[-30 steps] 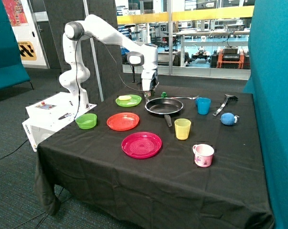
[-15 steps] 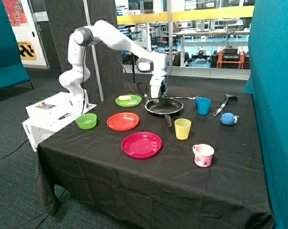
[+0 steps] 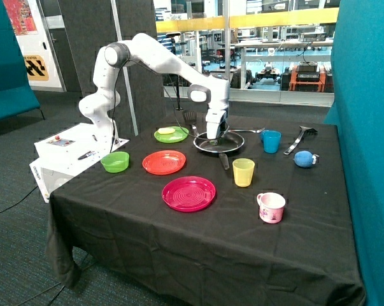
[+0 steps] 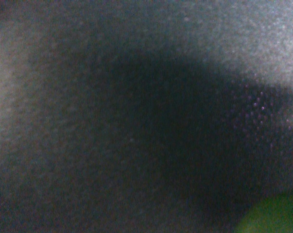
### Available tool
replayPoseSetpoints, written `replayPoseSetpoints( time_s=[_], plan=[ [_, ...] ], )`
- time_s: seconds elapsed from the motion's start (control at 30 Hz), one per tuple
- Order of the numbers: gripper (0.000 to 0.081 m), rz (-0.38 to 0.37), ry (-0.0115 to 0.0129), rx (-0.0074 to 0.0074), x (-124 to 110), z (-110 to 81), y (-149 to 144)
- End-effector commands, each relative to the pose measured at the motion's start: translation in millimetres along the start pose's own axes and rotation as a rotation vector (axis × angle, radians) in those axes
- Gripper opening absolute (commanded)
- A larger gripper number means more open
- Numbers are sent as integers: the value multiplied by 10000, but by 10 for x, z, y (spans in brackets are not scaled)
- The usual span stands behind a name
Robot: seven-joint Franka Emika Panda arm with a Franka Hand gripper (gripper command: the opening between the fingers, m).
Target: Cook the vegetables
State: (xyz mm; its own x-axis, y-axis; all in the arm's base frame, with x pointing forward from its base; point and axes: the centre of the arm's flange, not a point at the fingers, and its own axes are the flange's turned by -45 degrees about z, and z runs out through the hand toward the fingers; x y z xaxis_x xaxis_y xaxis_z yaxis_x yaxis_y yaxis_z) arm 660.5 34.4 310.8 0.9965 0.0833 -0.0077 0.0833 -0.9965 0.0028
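The pale yellow vegetable (image 3: 167, 131) lies on the green plate (image 3: 177, 136), just beside the black frying pan (image 3: 233, 146). A blurred green patch (image 4: 270, 216) shows in the wrist view against the dark pan floor; it may be the dark green piece, though I cannot be sure. The gripper (image 3: 216, 136) is down inside the pan, and I cannot tell how its tips stand. Around the pan sit a blue cup (image 3: 271, 141), a yellow cup (image 3: 243, 172), an orange plate (image 3: 163, 162) and a black spatula (image 3: 190, 119).

The wall sign (image 3: 37, 67) reads "STATION" above black-and-yellow markings
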Motion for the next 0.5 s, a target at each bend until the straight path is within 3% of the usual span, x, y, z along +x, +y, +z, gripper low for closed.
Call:
replayPoseSetpoints(
  time_s=[0.0,0.07,0.2,0.33,0.47],
  plan=[
    [244,97,77,28,-5,168,155],
    [396,70,77,28,-34,180,168],
    [545,13,77,28,-92,191,173],
    [632,-74,77,28,-142,192,167],
    [666,-99,77,28,-161,177,167]
  ],
)
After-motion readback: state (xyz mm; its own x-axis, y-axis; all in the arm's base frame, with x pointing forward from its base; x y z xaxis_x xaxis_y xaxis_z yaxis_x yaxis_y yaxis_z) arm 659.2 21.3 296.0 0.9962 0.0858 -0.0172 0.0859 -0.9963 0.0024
